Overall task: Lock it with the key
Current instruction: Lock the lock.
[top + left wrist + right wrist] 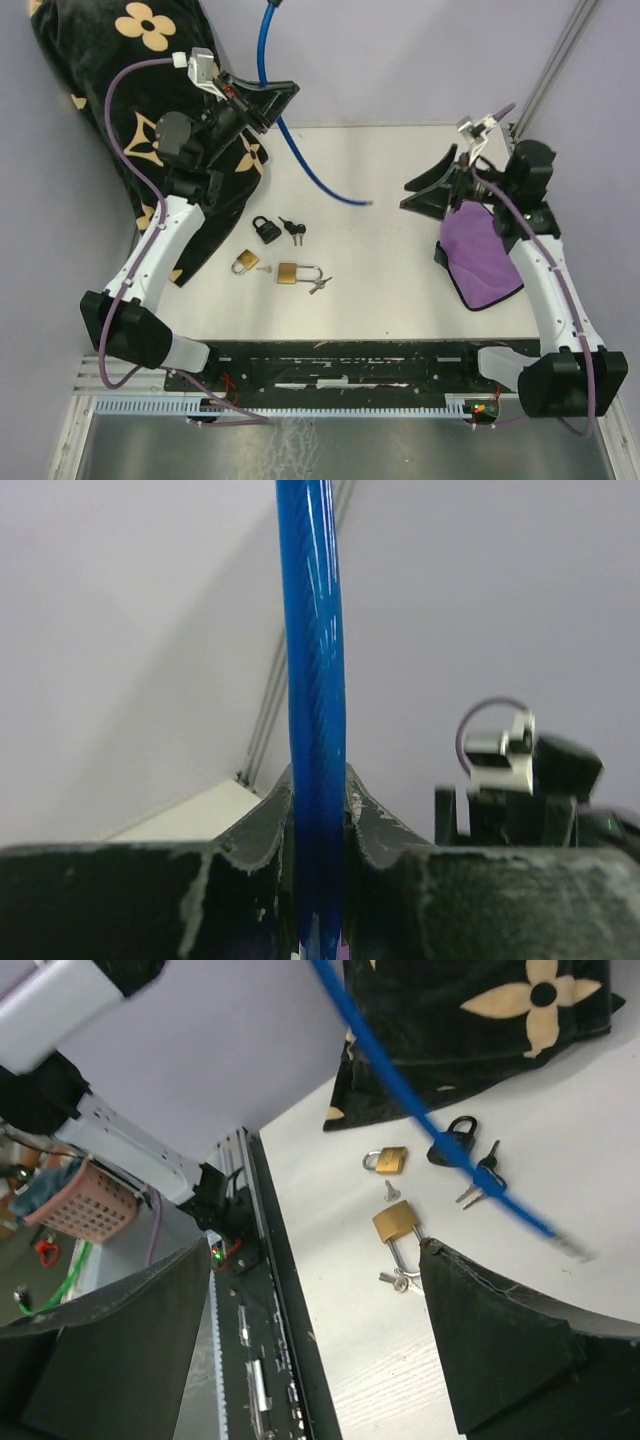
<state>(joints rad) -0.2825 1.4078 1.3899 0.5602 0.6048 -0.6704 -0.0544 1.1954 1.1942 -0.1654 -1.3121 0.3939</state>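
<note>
Top external: left fingers tight on cable, right fingers (parted) clear of padlocks

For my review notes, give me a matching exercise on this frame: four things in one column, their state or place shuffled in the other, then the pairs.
Things:
1. blue cable
2. purple cloth
3. black padlock
4. right gripper

State or place:
A. open, holding nothing
B. clamped in the left gripper
C. partly under the right arm
D. lying beside a pair of keys

Pairs: 1-B, 2-C, 3-D, 4-A.
</note>
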